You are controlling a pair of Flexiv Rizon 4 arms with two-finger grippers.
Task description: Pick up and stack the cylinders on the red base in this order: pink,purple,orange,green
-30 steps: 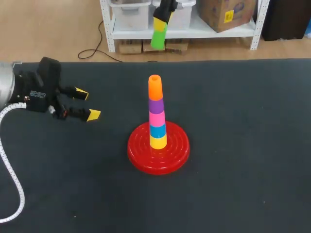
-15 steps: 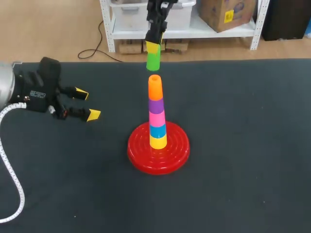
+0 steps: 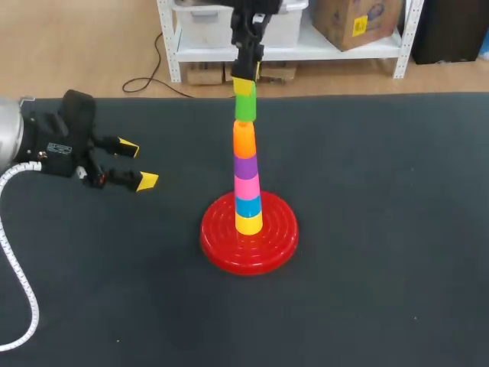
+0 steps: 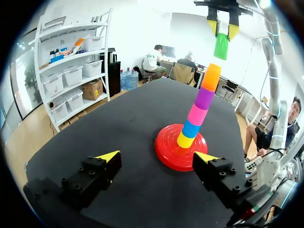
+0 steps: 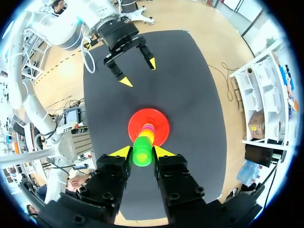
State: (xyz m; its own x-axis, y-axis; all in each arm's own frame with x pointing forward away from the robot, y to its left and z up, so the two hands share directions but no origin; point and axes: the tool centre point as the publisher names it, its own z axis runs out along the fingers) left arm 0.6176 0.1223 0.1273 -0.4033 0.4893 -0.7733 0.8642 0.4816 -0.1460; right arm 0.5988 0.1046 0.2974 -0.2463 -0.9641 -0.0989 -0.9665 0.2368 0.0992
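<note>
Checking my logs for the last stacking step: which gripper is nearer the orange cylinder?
Right. The right gripper holds the green cylinder just above the orange cylinder; the left gripper, open, is far off to its left in the head view.

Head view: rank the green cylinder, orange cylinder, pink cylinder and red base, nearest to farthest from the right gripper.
1. green cylinder, held in the right gripper.
2. orange cylinder, top of the stack, just under the green one.
3. pink cylinder, mid-stack.
4. red base, at the bottom.
</note>
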